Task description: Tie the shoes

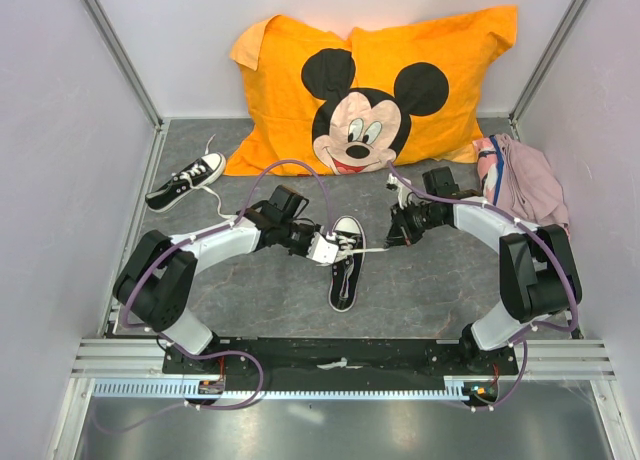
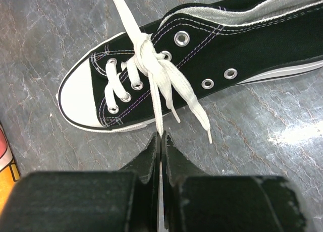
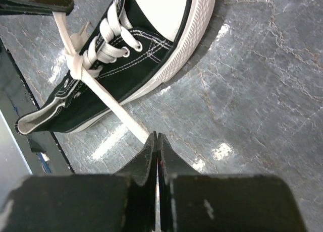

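One black shoe (image 1: 344, 263) with a white toe cap lies in the middle of the table, between both grippers. Its white laces meet in a knot (image 2: 144, 49) over the eyelets. My left gripper (image 2: 161, 137) is shut on one lace strand (image 2: 158, 108), beside the shoe's side. In the right wrist view the same shoe (image 3: 132, 55) lies ahead, and a taut lace (image 3: 120, 112) runs from its knot into my right gripper (image 3: 156, 136), which is shut on it. A second shoe (image 1: 187, 181) lies apart at the far left, laces loose.
An orange Mickey Mouse pillow (image 1: 372, 88) leans against the back wall. A pink cloth bundle (image 1: 527, 180) sits at the right, behind the right arm. Grey walls and metal rails enclose the table; a black base bar (image 1: 330, 355) runs along the near edge.
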Motion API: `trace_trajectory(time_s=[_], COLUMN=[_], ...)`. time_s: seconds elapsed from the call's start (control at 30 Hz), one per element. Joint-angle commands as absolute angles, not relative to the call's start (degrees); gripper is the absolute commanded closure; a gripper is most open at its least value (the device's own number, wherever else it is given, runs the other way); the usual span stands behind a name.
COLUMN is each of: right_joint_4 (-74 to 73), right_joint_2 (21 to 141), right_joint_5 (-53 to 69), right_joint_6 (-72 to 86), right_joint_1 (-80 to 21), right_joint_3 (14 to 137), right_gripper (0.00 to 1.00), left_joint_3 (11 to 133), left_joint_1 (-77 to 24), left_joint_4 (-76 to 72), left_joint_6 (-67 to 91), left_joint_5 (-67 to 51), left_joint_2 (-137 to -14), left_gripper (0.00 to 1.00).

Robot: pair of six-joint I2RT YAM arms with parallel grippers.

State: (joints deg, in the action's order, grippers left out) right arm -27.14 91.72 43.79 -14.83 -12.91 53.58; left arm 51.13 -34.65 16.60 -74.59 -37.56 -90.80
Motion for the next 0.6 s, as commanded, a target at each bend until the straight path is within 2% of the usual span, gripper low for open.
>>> trace_trajectory(time_s=[0.0, 0.2, 0.43, 0.57], right_joint_4=[-28.1, -27.9, -27.7, -28.0], right_joint_2=[91.1, 91.8, 91.7, 91.1], right_joint_5=[43.1, 44.8, 50.0, 51.7], right_joint_6=[-17.7, -16.8, -13.9, -13.1], right_joint_1=[-12.0, -11.9, -12.0, -12.0], right_joint_3=[53.0, 53.8, 54.7, 54.6], right_gripper=[1.0, 1.0, 1.0, 1.0], left_joint_3=[51.7, 54.7, 52.5, 50.7], left_joint_1=[-33.8, -33.8, -33.2, -32.8], left_joint_4=[16.8, 16.4, 15.5, 15.4], left_joint_6=[-75.7, -72.4, -68.8, -65.1], left_joint_5=[-37.6, -37.9, -39.1, -40.3], left_joint_2=[-91.0, -93.2, -88.8, -84.7], left_gripper=[0.98, 0.98, 0.68, 0.59])
